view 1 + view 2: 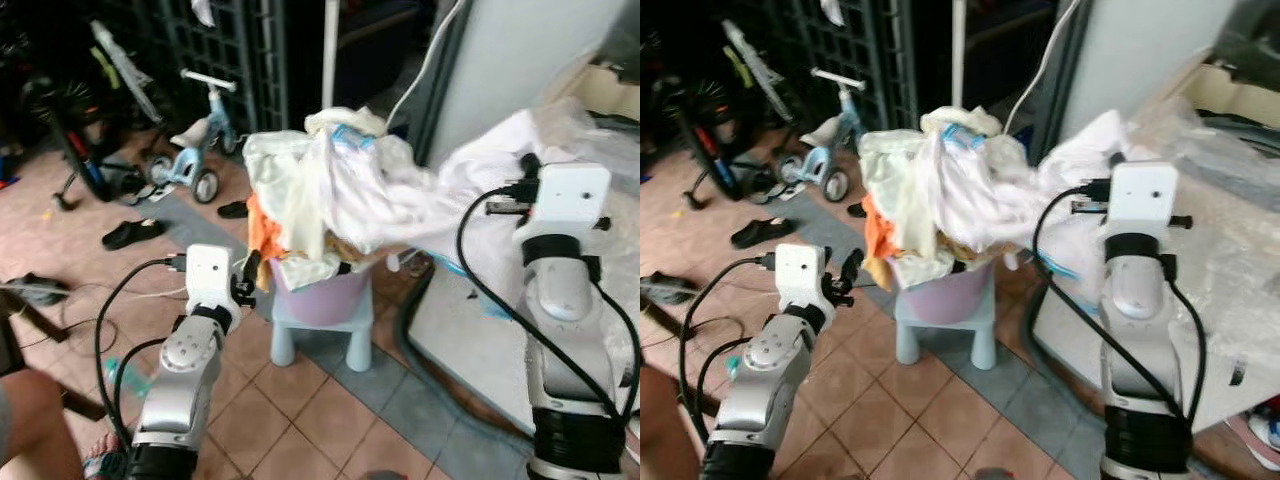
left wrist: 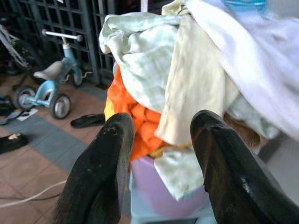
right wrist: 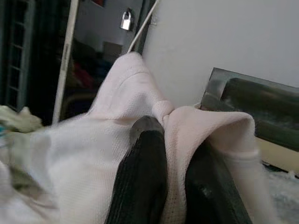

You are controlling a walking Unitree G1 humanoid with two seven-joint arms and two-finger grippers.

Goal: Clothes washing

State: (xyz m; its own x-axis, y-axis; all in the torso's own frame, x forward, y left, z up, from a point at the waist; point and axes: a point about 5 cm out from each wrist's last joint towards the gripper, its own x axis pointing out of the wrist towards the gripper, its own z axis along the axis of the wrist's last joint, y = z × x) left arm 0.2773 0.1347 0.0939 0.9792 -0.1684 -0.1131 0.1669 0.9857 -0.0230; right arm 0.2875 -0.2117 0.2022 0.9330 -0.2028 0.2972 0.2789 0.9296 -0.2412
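A heap of clothes (image 1: 320,190) overflows a lilac basket (image 1: 322,295) that stands on a small pale blue stool (image 1: 350,335). Orange cloth (image 2: 140,126) and pale green cloth (image 2: 140,60) hang over the basket's rim. My right gripper (image 3: 163,140) is shut on a white garment (image 1: 490,170), which stretches from the heap up to my raised right wrist (image 1: 565,200). My left gripper (image 2: 161,140) is open, held just left of the basket and pointing at the hanging cloth, with nothing between its fingers (image 1: 250,270).
A white washing machine (image 1: 520,60) stands behind the stool on the right, with plastic-covered things (image 1: 1230,200) beside it. A child's blue tricycle (image 1: 195,150), sandals (image 1: 130,233) and cables (image 1: 100,300) lie on the tiled floor at left. A person's knee (image 1: 30,420) is at the lower left.
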